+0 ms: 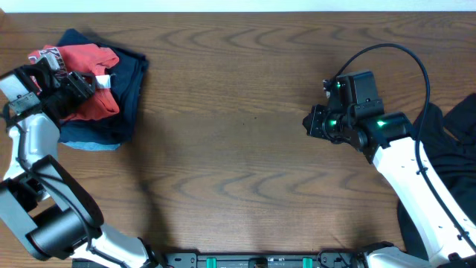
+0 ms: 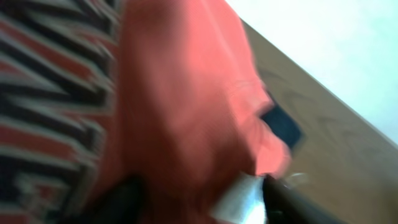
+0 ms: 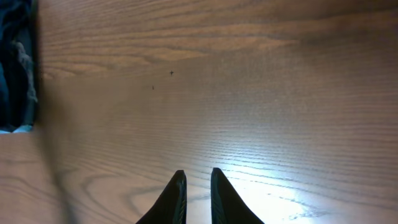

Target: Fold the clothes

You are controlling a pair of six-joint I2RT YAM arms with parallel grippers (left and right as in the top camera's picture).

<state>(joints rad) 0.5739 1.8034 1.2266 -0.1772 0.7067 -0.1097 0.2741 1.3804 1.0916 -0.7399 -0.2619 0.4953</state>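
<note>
Left gripper (image 1: 91,83): sits directly over the coral-red T-shirt (image 1: 95,106), at its middle. In the wrist view, which is blurred, red cloth fills the space between two dark fingers (image 2: 298,202). I cannot tell whether the jaws are pinching the cloth or only standing around it.
Coral-red T-shirt: lies bunched at the far left of the wooden table (image 1: 238,164). Its white-and-navy block lettering (image 1: 48,54) shows at the shirt's upper left edge. A small white tag shows near the fingertips.
Navy garment (image 1: 130,82): lies under the T-shirt and spreads out past it to the right and below. A pale blue edge shows along its bottom.
Wooden table: bare brown wood grain stretches to the right of the T-shirt.
Right gripper (image 1: 306,123): well to the right of the T-shirt, pointing back towards it, over bare wood. Its jaws are nearly closed, with only a thin gap between the tips and nothing in it.
Black garment (image 1: 454,134): farthest right from the T-shirt, at the table's right edge, partly under the right arm.
</note>
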